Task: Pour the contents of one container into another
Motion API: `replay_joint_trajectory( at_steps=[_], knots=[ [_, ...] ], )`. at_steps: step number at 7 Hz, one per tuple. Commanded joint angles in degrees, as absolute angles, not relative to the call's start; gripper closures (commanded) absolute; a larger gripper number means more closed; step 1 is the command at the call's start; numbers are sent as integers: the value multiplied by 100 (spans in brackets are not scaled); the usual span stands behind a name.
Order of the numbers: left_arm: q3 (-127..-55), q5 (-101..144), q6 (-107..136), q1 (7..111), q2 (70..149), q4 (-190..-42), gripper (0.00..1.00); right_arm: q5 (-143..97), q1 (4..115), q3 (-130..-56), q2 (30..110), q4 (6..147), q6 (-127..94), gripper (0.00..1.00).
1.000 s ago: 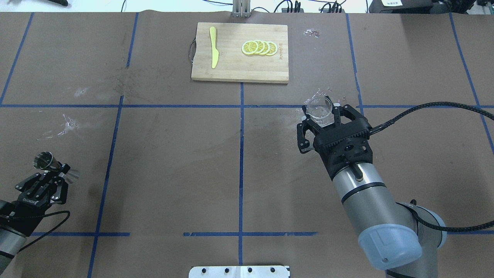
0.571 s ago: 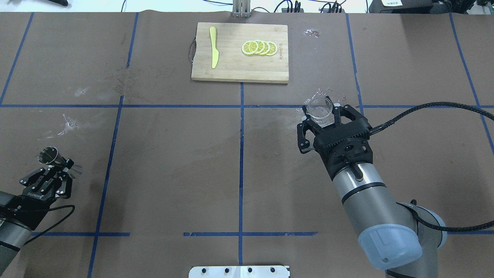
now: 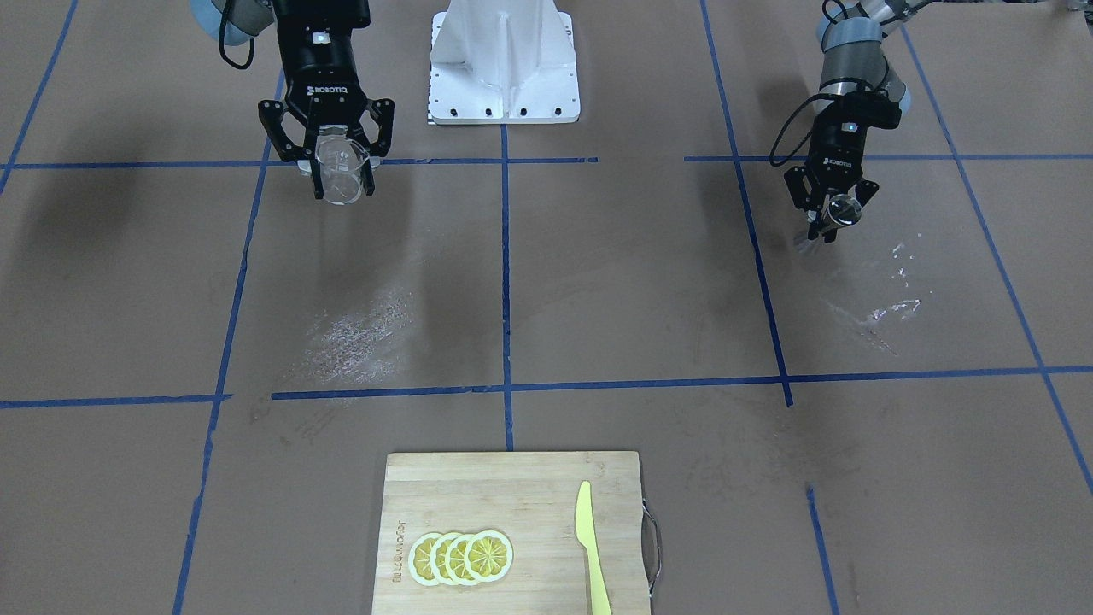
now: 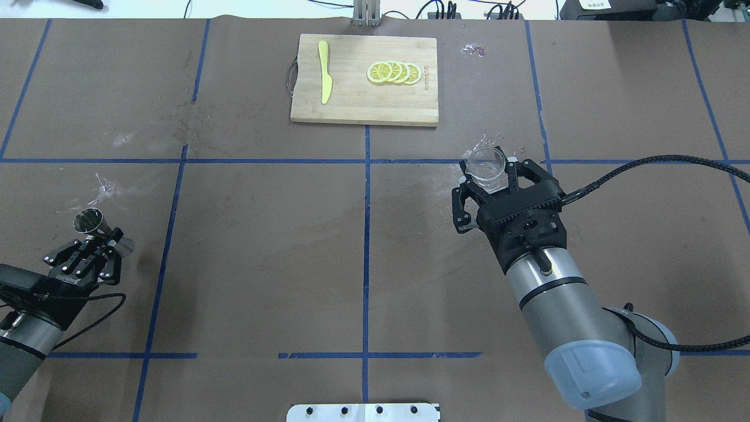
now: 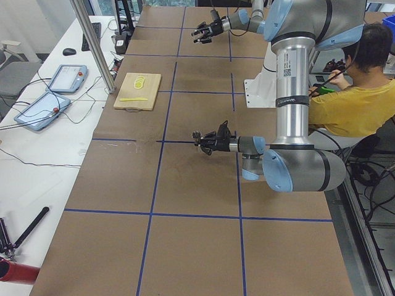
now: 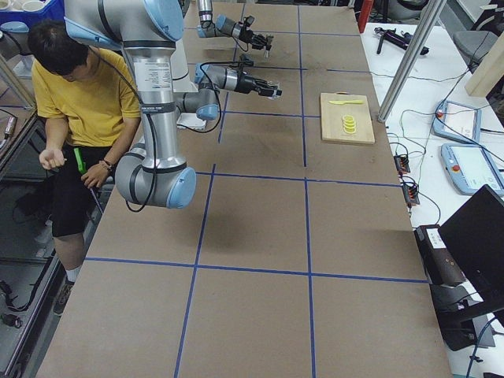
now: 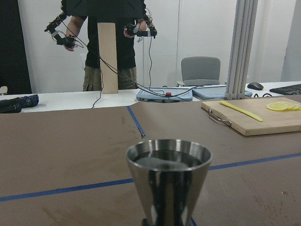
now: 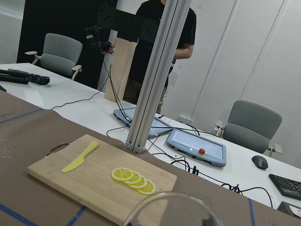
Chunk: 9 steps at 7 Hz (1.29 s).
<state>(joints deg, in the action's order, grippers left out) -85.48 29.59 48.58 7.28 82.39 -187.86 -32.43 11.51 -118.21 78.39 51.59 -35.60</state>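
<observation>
Overhead exterior view recorded one counter (image 4: 263,246) covered in brown paper with blue tape lines, and two arms. One wooden cutting board (image 4: 363,102) lay at the far edge near the centre line. On it were one yellow knife (image 4: 324,70) and four overlapping lemon slices (image 4: 394,72).

Right tool (image 4: 490,171) was right of centre, its fingers pinching one clear measuring cup (image 4: 485,163). The cup's mouth faced up, long axis near vertical. The front-facing view showed it clear of the counter.

Left tool (image 4: 104,239) was near the counter's left end, pressed onto the narrow waist of one metal jigger (image 4: 89,222). The jigger's long axis was close to upright, open cone on top, and the rim looked level in the left wrist view. It was clear of the counter.

Cup and jigger were well apart, with bare counter between them across the centre line. The board was well clear of both.
</observation>
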Motion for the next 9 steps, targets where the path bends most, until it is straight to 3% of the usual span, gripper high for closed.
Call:
replay_joint_trajectory(
  at_steps=[1, 9],
  knots=[
    [-8429, 2953, 4939, 747, 8411, -18712, 100, -3243, 1151, -11821, 7849, 5159, -3560, 100],
    [-8209, 2716, 4922, 738, 8727, -18563, 100, -3243, 1151, -11821, 7866, 5159, -3560, 100]
  ],
)
